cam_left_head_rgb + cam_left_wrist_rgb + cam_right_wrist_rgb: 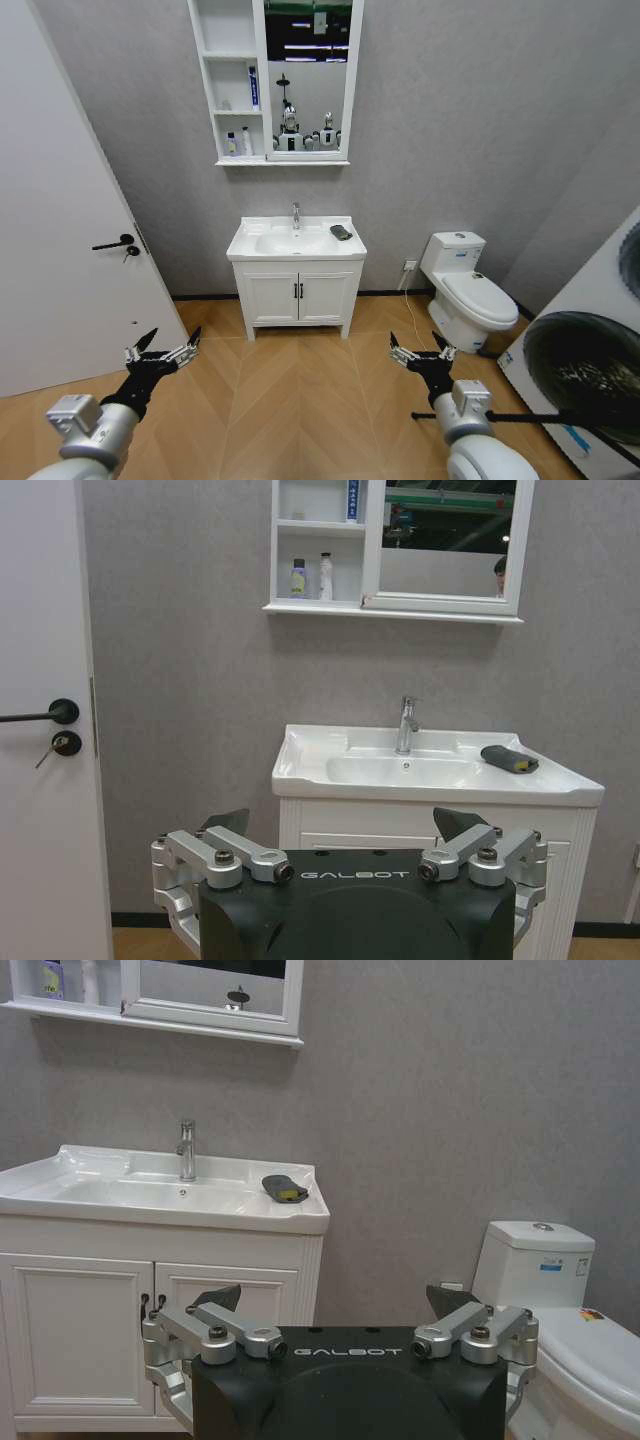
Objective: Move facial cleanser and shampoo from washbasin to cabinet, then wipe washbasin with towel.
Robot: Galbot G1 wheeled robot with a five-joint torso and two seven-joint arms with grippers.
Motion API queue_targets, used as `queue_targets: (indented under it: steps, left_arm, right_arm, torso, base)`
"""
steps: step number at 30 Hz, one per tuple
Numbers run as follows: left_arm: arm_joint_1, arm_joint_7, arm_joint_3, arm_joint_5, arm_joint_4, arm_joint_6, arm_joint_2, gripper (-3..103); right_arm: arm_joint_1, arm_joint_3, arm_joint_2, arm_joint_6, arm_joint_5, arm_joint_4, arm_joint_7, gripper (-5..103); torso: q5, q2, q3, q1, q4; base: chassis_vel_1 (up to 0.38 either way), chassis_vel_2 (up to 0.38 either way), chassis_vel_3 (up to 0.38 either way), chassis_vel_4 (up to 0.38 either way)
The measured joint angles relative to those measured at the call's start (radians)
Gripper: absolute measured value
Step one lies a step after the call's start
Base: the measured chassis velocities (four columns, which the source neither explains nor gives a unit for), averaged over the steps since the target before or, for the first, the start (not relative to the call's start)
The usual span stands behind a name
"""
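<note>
The white washbasin [262, 247] [310, 770] [60, 1185] stands against the far wall, well ahead of me. A dark folded towel [341, 232] [508, 758] [284, 1188] lies on its right rim. Above hangs the cabinet [214, 90] [278, 550] with its mirror. Two small bottles [238, 143] [310, 577] stand on its lowest shelf and a blue tube [253, 88] on the shelf above; I cannot tell which is the facial cleanser or the shampoo. My left gripper [160, 352] [345, 825] and right gripper [420, 352] [330, 1300] are held low over the floor, both open and holding nothing.
A white two-door floor cupboard [297, 295] carries the basin. A white door [60, 250] with a black handle is on the left. A toilet [465, 290] [550, 1290] stands to the right, and a washing machine [590, 370] sits close at the right edge. Wood floor lies between me and the basin.
</note>
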State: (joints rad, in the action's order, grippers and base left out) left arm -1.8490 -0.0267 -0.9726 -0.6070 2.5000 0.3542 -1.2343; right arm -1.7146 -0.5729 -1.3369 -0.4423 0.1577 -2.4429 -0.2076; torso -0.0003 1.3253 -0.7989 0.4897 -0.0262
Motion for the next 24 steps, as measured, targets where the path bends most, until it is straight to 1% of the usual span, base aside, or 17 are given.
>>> queue_targets:
  steps: [24]
  left_arm:
    - [0.0,0.0,0.0,0.0,0.0,0.0,0.0,100]
  right_arm:
    - [0.0,0.0,0.0,0.0,0.001,-0.001,-0.001,100]
  torso:
    - [0.0,0.0,0.0,0.0,0.0]
  base:
    - [0.0,0.0,0.0,0.0]
